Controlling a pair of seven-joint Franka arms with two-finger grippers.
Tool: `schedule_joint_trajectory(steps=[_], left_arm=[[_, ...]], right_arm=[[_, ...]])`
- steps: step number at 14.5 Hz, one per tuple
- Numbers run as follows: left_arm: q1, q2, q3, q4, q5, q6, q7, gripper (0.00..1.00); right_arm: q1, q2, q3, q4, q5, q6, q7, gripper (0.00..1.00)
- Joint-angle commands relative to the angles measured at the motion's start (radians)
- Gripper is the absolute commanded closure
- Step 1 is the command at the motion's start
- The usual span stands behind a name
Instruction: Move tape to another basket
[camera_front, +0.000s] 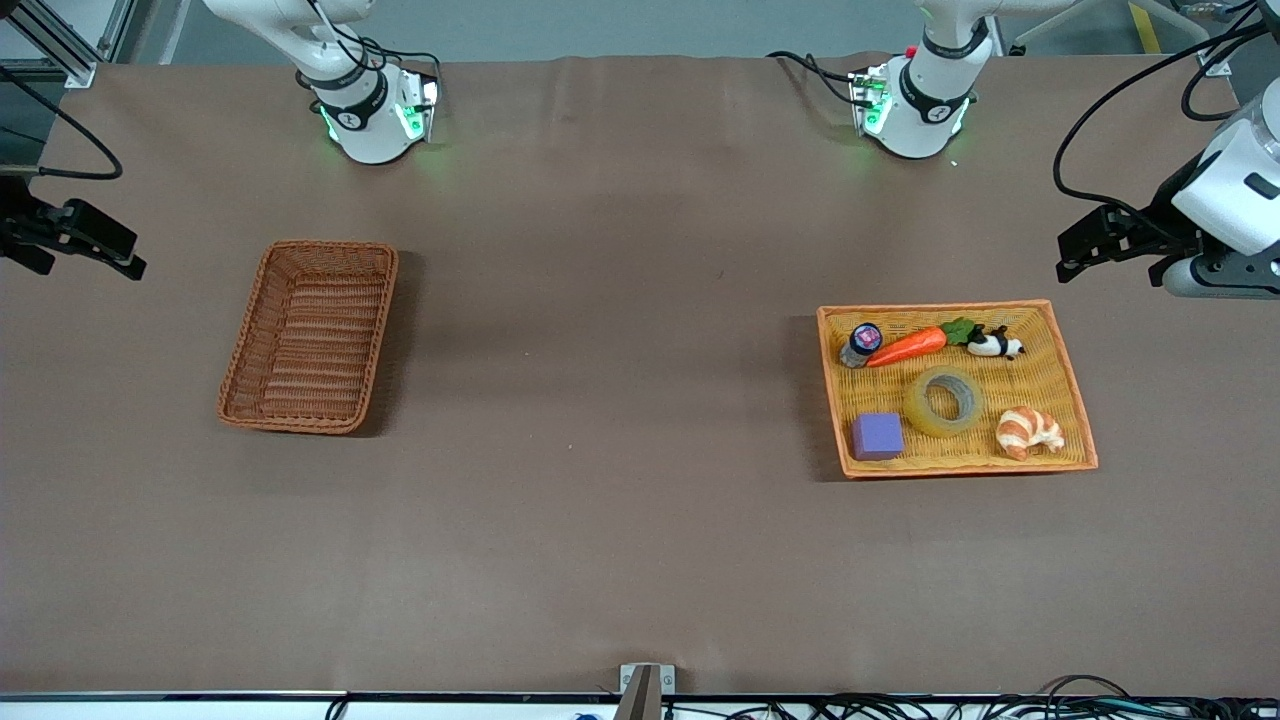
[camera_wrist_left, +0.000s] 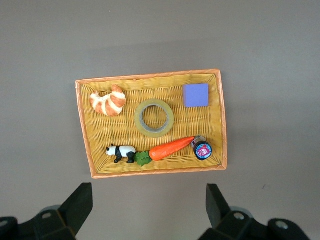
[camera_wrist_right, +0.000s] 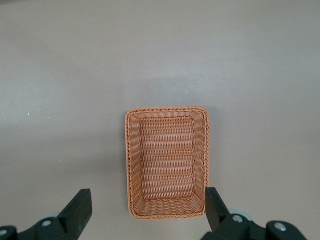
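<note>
The tape (camera_front: 945, 400) is a translucent yellowish ring lying flat in the middle of the wide orange-yellow tray basket (camera_front: 935, 307) at the left arm's end of the table. It also shows in the left wrist view (camera_wrist_left: 155, 117). The darker reddish-brown basket (camera_front: 252, 330) stands empty at the right arm's end and shows in the right wrist view (camera_wrist_right: 129, 165). My left gripper (camera_front: 1068, 255) is open and empty, up in the air over the table beside the tray. My right gripper (camera_front: 125, 255) is open and empty, over the table beside the dark basket.
The tray also holds a croissant (camera_front: 1028, 432), a purple block (camera_front: 877, 436), a toy carrot (camera_front: 910, 345), a small panda (camera_front: 995, 345) and a small dark-lidded jar (camera_front: 862, 343). Brown table surface lies between the two baskets.
</note>
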Motion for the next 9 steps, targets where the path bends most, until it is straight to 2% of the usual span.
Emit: schedule_joint_trajectory(steps=[1, 9], left_arm=[[-0.005, 0.006, 0.005, 0.024, 0.005, -0.017, 0.01, 0.0], [-0.005, 0.011, 0.02, 0.015, 0.018, -0.017, 0.001, 0.01]], right_arm=[[0.001, -0.002, 0.002, -0.002, -0.011, -0.005, 0.007, 0.0], [0.001, -0.001, 0.002, -0.002, -0.011, -0.005, 0.005, 0.0]])
